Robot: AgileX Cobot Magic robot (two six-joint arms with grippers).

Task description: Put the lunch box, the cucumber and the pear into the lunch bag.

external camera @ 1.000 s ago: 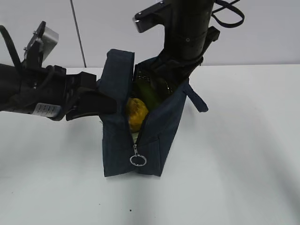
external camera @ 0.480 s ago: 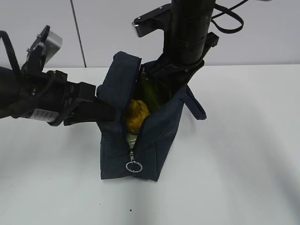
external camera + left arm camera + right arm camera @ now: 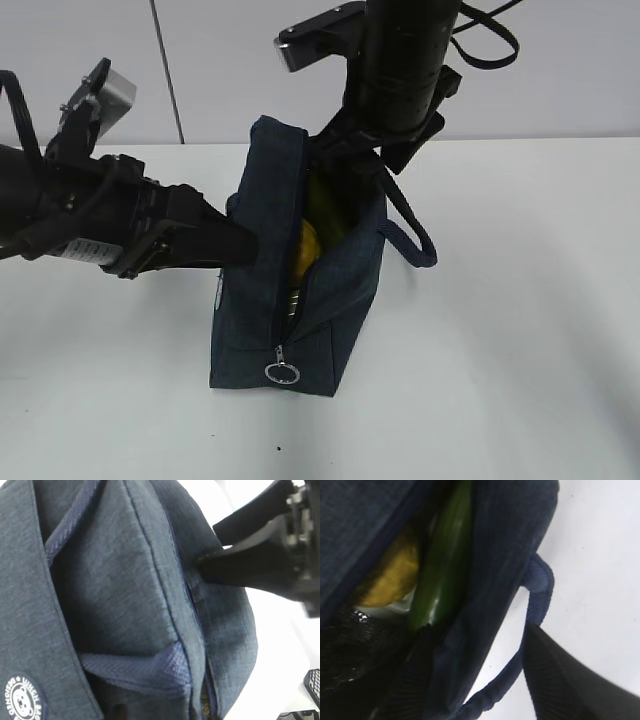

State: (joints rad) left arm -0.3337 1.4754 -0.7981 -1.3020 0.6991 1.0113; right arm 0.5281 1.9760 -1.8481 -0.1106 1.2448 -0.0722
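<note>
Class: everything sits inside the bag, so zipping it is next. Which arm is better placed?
Left, probably. Its gripper is low beside the bag, nearer the ring pull; the right gripper straddles the bag's far wall.

We see a white table (image 3: pixel 520 330) filling the lower part of the exterior view, its surface plain and matte, with soft grey shadows across it. A tiny dark speck (image 3: pixel 277 449) sits on it near the front edge. Behind the table rises a pale grey wall (image 3: pixel 230 60), crossed by a thin dark vertical line (image 3: pixel 166 70).
</note>
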